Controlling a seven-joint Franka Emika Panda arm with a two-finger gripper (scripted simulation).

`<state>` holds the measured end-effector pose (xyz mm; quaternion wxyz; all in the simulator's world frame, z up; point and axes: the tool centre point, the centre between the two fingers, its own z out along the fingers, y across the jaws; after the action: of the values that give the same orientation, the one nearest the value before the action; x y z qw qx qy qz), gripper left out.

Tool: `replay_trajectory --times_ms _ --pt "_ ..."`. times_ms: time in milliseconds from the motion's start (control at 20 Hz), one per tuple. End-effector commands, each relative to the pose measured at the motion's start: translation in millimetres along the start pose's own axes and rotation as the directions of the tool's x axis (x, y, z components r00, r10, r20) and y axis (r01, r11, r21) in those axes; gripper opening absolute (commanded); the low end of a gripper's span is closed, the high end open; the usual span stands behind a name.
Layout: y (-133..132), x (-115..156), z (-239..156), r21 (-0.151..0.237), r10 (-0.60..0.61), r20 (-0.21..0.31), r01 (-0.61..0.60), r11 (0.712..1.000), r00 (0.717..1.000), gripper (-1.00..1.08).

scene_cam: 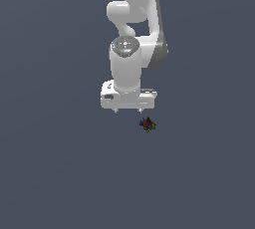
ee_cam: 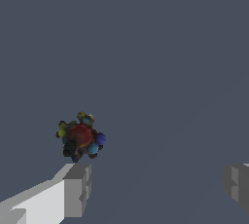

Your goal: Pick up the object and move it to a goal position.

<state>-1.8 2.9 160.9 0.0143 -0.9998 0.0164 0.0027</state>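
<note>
The object (scene_cam: 147, 124) is a tiny dark clump with red, blue, green and yellow specks, lying on the flat grey surface. It lies just below and toward the exterior view's right of my white gripper (scene_cam: 128, 110). In the wrist view the object (ee_cam: 80, 137) sits just beyond one fingertip (ee_cam: 77, 190), outside the gap between the fingers. The gripper (ee_cam: 158, 186) is open and empty, its jaws wide apart. The other finger (ee_cam: 237, 184) shows at the picture's edge.
The white arm (scene_cam: 134, 29) reaches in from the top of the exterior view. The plain grey surface (scene_cam: 60, 163) fills the picture all around.
</note>
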Motion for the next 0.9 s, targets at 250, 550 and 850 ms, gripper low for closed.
replay_trajectory --times_ms 250,550,850 --pt "-0.9 3.2 0.0 0.008 -0.009 -0.006 0.009 1.0 1.0 1.0" --pt "0.4 8.6 -2.8 0.023 -0.003 -0.016 0.004 1.0 1.0 1.0" --pt "-2.4 7.8 0.1 0.019 -0.022 -0.015 0.022 1.0 1.0 1.0"
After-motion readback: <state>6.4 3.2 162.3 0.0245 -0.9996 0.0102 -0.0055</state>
